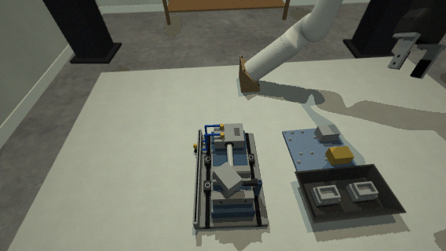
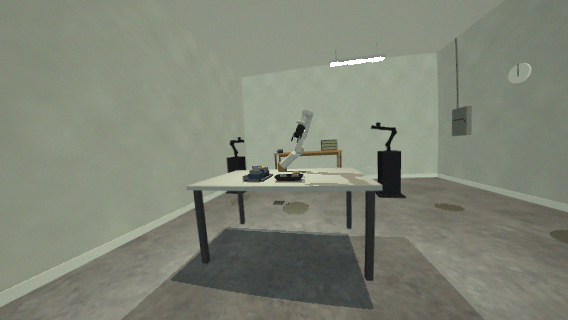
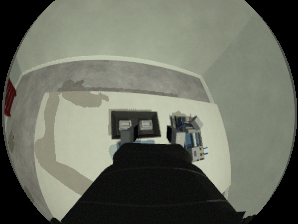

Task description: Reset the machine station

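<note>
Gray blank (image 1: 227, 179) tilted in vise (image 1: 229, 204); two pocketed parts (image 1: 327, 194) in tray (image 1: 386, 187)
</note>
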You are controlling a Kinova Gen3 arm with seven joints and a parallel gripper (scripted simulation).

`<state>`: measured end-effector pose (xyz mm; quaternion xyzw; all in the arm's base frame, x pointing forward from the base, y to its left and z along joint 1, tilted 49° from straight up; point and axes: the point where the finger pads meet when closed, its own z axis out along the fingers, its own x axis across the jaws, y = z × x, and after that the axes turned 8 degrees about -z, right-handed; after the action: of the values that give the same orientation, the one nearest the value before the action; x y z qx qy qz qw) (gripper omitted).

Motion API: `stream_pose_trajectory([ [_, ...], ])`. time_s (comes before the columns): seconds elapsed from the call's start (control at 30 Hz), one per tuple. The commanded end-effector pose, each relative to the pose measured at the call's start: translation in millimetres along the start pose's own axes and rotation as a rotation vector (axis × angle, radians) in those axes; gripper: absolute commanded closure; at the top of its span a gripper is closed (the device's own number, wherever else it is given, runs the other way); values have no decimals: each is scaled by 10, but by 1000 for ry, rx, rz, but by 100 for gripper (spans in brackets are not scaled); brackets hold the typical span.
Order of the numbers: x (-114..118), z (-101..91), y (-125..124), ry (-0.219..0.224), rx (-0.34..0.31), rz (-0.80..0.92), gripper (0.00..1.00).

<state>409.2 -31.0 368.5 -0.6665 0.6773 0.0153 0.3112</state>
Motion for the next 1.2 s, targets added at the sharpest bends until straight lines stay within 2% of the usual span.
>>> stream_pose_trajectory([
  [0.0, 48, 97, 126, -28, -33, 2, 0],
  [0.23, 48, 97, 126, -28, -33, 2, 0],
  [0.27, 90, 206, 277, -59, -70, 1, 0],
  [0.53, 90, 206, 277, -59, -70, 1, 0],
  [0.57, 119, 308, 424, -90, -107, 0, 0],
  [0.83, 119, 308, 424, -90, -107, 0, 0],
  [0.87, 137, 401, 568, -121, -141, -2, 0],
  [1.13, 137, 401, 568, -121, -141, -2, 0],
  [1.17, 145, 485, 706, -152, -173, -5, 0],
])
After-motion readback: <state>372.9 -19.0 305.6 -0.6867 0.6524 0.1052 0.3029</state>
